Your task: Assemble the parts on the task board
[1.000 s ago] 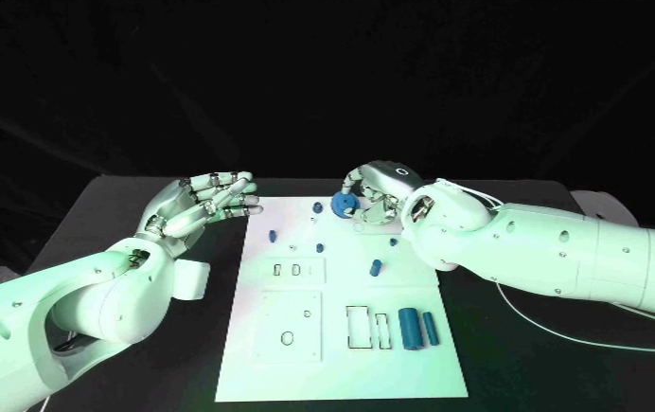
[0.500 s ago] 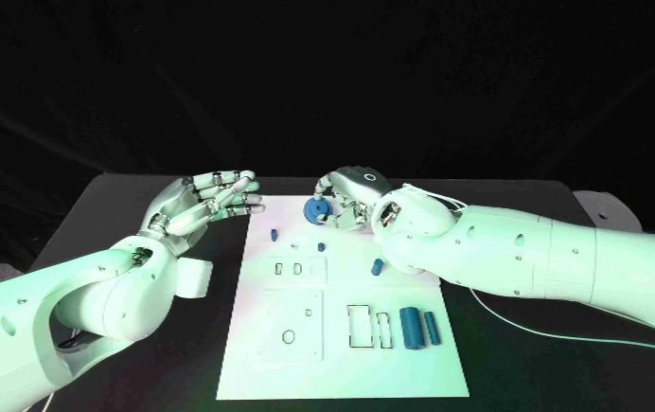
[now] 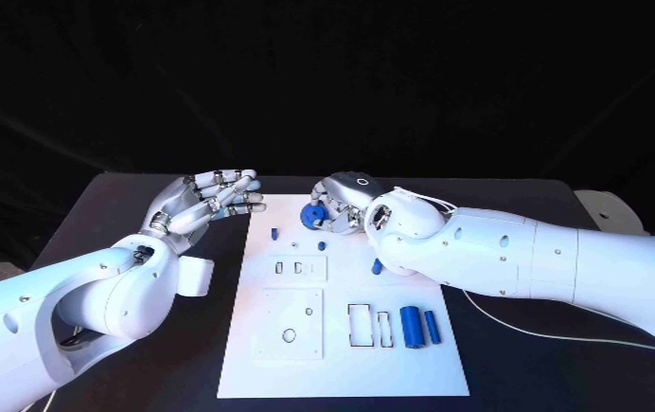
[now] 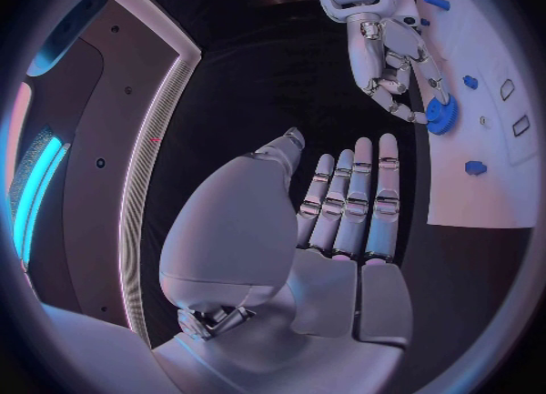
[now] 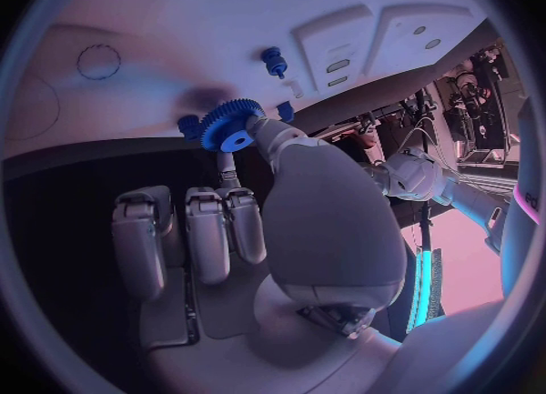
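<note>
The right hand (image 3: 348,206) pinches a small blue toothed plastic gear (image 3: 312,213) over the white rectangular task board (image 3: 342,355), toward its 11 o'clock corner. The teeth read clearly in the right wrist view, where the head view gives a plain disc. The left hand (image 3: 204,202), fingers spread and holding nothing, hovers just off the board's 10 o'clock edge.

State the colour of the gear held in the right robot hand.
Blue. The gear shows best in the right wrist view, pinched by the right robot hand.

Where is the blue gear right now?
The right hand holds the blue gear above the task board's far end, near two small blue pegs.
</note>
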Robot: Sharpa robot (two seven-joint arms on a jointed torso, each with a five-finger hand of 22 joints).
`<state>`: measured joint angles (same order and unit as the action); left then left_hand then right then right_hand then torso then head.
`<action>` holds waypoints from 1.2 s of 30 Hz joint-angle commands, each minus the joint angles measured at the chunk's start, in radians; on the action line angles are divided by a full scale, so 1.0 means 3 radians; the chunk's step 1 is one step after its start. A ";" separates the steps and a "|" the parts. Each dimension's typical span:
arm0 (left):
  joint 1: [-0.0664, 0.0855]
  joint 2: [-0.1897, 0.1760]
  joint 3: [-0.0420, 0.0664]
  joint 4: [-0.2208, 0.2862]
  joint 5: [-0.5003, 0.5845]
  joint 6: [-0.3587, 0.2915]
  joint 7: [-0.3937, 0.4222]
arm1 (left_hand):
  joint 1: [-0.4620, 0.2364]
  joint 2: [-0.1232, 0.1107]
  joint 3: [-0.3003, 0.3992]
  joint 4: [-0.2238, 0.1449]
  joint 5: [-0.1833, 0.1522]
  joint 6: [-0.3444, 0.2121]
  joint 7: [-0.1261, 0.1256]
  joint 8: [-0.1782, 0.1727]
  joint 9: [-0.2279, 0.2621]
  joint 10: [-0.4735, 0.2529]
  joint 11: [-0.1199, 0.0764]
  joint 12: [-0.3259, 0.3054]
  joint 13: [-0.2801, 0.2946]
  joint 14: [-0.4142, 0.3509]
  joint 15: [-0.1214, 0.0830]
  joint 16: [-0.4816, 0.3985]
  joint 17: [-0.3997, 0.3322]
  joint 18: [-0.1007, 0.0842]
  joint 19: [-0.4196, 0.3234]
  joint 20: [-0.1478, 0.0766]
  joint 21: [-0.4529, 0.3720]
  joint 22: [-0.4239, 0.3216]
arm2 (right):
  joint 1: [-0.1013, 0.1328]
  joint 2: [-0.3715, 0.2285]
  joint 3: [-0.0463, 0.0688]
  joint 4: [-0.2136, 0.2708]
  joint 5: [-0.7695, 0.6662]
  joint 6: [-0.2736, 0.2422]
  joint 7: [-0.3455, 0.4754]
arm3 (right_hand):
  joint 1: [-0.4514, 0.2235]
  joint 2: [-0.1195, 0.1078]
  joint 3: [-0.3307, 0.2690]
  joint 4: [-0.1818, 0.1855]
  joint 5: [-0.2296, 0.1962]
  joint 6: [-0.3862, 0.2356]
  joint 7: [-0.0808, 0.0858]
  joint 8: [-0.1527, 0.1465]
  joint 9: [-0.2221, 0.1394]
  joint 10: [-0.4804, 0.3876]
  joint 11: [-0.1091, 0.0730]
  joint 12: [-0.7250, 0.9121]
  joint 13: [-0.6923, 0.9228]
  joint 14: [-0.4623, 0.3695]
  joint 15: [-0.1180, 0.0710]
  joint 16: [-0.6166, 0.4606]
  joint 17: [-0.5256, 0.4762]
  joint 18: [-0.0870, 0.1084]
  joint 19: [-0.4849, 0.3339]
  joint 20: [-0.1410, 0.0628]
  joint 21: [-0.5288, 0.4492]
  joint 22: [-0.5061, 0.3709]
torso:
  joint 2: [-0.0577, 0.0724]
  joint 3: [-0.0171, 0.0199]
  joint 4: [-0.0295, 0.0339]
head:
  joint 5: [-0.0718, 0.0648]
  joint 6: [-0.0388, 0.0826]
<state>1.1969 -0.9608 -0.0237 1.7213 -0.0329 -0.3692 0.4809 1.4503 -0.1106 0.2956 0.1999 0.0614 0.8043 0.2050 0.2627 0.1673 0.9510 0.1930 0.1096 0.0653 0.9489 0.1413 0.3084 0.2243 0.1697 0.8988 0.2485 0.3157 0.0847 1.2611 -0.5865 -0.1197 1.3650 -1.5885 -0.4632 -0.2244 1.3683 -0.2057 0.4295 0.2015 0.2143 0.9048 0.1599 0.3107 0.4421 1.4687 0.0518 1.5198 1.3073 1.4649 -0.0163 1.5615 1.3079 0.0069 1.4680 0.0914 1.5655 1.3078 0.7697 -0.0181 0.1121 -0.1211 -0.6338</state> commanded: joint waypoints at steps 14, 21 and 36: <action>0.0004 0.0005 0.0003 0.0006 0.0007 0.0056 0.0006 | -0.0023 -0.0024 0.0021 -0.0001 -0.0006 0.0025 0.0128 -0.0018 -0.0005 0.0018 -0.0001 -0.0031 0.0001 0.0023 0.0011 -0.0020 0.0010 0.0048 0.0022 0.0005 -0.0011 -0.0010 | -0.0026 0.0103 -0.0014 -0.0159 -0.0074 0.0128 -0.0072 | -0.0054 -0.0022 0.0035 0.0004 -0.0017 0.0072 -0.0091 -0.0031 -0.0010 0.0191 -0.0007 -0.0046 0.0703 0.0341 -0.0011 0.0015 0.0818 -0.0023 0.0343 -0.0016 0.0018 0.0877 | 0.0002 0.0005 0.0000 | 0.0004 0.0002; 0.0004 0.0004 0.0003 0.0004 0.0007 0.0057 0.0003 | -0.0023 -0.0024 0.0021 -0.0001 -0.0006 0.0025 0.0128 -0.0018 -0.0005 0.0018 -0.0001 -0.0031 0.0001 0.0023 0.0011 -0.0020 0.0010 0.0048 0.0022 0.0005 -0.0011 -0.0010 | -0.0037 0.0131 -0.0016 -0.0193 -0.0086 0.0095 -0.0092 | -0.0170 -0.0067 0.0016 0.0044 -0.0172 -0.0153 0.0000 -0.0237 -0.0073 0.0163 0.0073 -0.0081 0.0679 0.0342 0.0056 0.0017 0.0827 -0.0023 0.0343 0.0037 0.0018 0.0877 | 0.0001 0.0004 -0.0003 | 0.0006 0.0001; 0.0004 -0.0001 0.0003 0.0004 0.0007 0.0055 -0.0009 | -0.0025 -0.0026 0.0022 -0.0001 -0.0006 0.0022 0.0129 -0.0020 -0.0007 0.0015 0.0000 -0.0036 0.0000 0.0023 0.0012 -0.0022 0.0011 0.0048 0.0023 0.0005 -0.0013 -0.0011 | -0.0040 0.0105 -0.0016 -0.0172 -0.0030 0.0185 -0.0086 | -0.0454 0.0018 -0.0395 0.0296 -0.0139 -0.0169 0.0034 -0.0410 -0.0073 0.0148 0.0116 -0.0093 0.0674 0.0350 0.0105 0.0028 0.0864 -0.0023 0.0343 0.0100 0.0018 0.0877 | 0.0000 0.0003 -0.0003 | 0.0001 0.0004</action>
<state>1.1969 -0.9621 -0.0237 1.7208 -0.0329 -0.3689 0.4738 1.4459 -0.1149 0.2956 0.1999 0.0614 0.8043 0.2050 0.2627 0.1662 0.9510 0.1930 0.1044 0.0653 0.9489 0.1413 0.3085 0.2268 0.1697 0.8988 0.2486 0.3157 0.0821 1.2497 -0.5537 -0.1244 1.3107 -1.5943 -0.4364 -0.2429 1.2406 -0.2011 0.3159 0.2908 0.1686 0.8465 0.1684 0.1930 0.4185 1.4651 0.0844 1.4923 1.3079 1.4684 0.0090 1.5655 1.3075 0.0070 1.4662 0.1186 1.5655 1.3073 0.7699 -0.0173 0.1109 -0.1213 -0.6329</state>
